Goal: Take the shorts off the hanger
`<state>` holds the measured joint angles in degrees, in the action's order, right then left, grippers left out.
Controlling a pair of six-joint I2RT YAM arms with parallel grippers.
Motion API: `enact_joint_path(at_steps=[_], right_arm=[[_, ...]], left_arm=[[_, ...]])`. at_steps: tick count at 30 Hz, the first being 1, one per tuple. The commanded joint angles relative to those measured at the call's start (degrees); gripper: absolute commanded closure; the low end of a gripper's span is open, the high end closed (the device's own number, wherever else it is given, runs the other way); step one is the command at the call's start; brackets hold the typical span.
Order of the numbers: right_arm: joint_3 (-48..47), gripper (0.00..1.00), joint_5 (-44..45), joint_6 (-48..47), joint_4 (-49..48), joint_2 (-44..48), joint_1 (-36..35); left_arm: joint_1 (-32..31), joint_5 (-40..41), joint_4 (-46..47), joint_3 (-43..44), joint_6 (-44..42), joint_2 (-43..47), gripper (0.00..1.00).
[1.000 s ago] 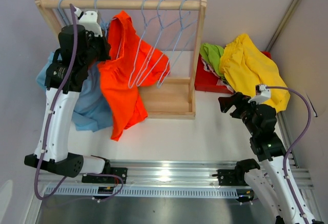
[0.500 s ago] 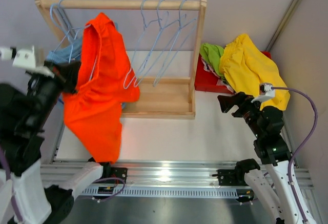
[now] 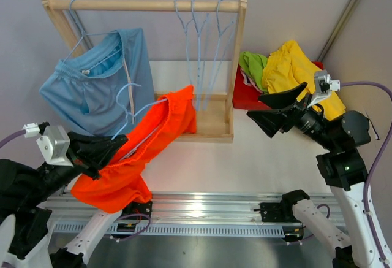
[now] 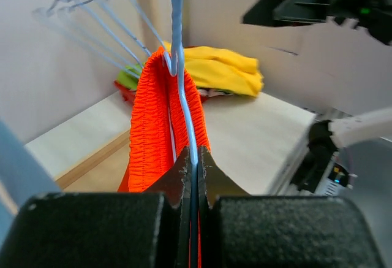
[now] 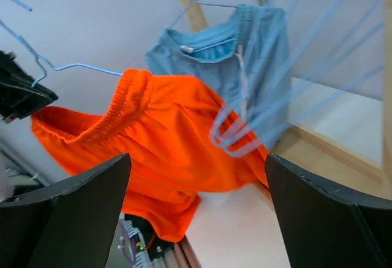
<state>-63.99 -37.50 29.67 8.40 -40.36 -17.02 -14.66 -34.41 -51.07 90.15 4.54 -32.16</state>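
Observation:
My left gripper (image 3: 119, 144) is shut on the thin blue wire of a hanger (image 4: 178, 65), low at the near left. The orange-red shorts (image 3: 147, 151) hang from that hanger, off the rail, drooping toward the table's front edge; the left wrist view shows their gathered waistband (image 4: 156, 133) just past my fingertips (image 4: 184, 160). Light blue shorts (image 3: 98, 87) hang on another hanger from the wooden rail (image 3: 147, 4). My right gripper (image 3: 256, 107) is wide open and empty at mid right, facing the orange-red shorts (image 5: 165, 127) and light blue shorts (image 5: 245, 53).
Three bare blue hangers (image 3: 199, 29) hang at the rail's right end. The wooden rack's base (image 3: 202, 124) sits mid-table. Yellow shorts (image 3: 294, 65) and lime green shorts (image 3: 252, 64) lie piled on a red bin (image 3: 245, 99) at the back right.
My left arm has pulled the hanger with the orange-red shorts off the rail, down to the near left, uncovering the light blue shorts. The right arm rose, turned left and opened fully.

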Motion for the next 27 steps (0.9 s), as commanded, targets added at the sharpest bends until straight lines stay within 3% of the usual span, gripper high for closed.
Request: enact_joint_path(at_steps=[1,14,23,24,25,27], right_arm=[[-5.0,0.01,-4.3,0.0,-0.7,-1.9,-3.5],[-3.0,0.01,6.9,-4.6,-1.1,-5.2,-20.2],[-1.3,0.01,12.5,-6.8,-3.2,-7.5,-28.9],[-0.6,0.07,12.5,-6.8,-3.6,-6.7,-29.0],[-0.1,0.35,12.7,-6.7,-3.9,-6.1,-29.0],[1.1,0.75,13.3,-6.6,-4.6,-4.2,-29.0]], left_arm=[[-2.1,-10.1,7.2,4.2,2.4,-1.5,1.00],[-2.7,-10.9,12.0,9.7,6.6,-3.8,1.00],[-2.7,-6.6,11.1,10.3,5.3,-5.2,1.00],[-2.7,-6.4,11.0,10.5,5.1,-5.5,1.00],[-2.7,-5.9,11.0,10.6,5.0,-5.5,1.00],[-2.7,-4.7,10.9,10.6,4.9,-5.7,1.00]])
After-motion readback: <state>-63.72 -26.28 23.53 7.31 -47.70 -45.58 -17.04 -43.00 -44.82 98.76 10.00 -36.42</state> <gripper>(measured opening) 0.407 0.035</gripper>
